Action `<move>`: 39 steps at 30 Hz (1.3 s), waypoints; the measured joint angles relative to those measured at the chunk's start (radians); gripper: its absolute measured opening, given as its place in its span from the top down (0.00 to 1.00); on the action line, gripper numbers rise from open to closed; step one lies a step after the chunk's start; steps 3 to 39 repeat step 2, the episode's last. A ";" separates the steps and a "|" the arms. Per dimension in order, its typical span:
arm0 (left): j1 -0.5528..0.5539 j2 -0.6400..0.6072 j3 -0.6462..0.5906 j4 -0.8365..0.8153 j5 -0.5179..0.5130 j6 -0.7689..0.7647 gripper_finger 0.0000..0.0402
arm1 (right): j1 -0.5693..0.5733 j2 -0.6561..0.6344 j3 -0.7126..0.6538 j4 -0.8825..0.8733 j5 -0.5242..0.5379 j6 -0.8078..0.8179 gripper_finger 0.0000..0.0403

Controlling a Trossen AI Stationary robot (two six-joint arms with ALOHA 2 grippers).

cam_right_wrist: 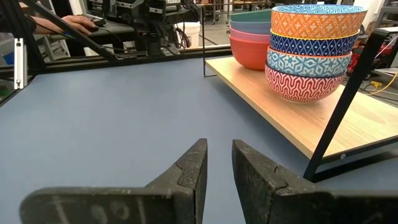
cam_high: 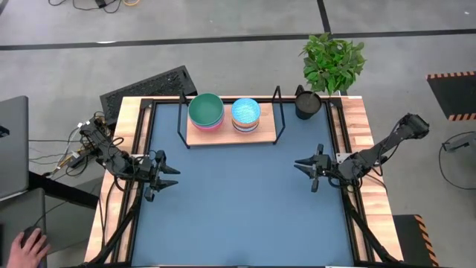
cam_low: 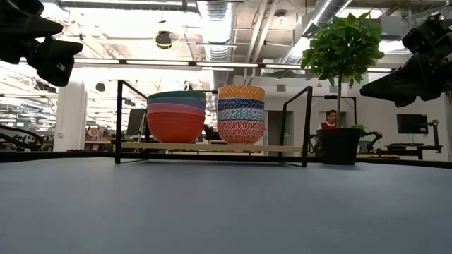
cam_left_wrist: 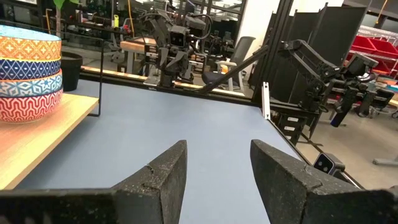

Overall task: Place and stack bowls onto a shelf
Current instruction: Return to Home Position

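Two stacks of bowls stand abreast on the shelf's wooden board at the table's far side. One stack is plain: red-orange below, pink, teal on top. The other is patterned: red, pale blue, dark blue, orange on top. My left gripper hovers open near the table's left edge. My right gripper hovers near the right edge, its fingers a narrow gap apart. Both are well short of the shelf and touch nothing.
A black pot stands right of the shelf at the far right corner, with a plant growing from it. The shelf's black wire frame rises at both ends. Blue tabletop lies between the arms. A person's hand rests off the table's left.
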 joint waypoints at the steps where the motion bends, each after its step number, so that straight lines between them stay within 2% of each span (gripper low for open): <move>1: 0.000 0.000 0.000 0.000 0.000 0.000 0.60 | 0.000 0.000 0.000 0.000 0.000 0.000 0.75; 39: 0.000 0.000 0.000 0.000 0.000 0.000 0.60 | 0.000 0.000 0.000 0.000 0.000 0.000 0.75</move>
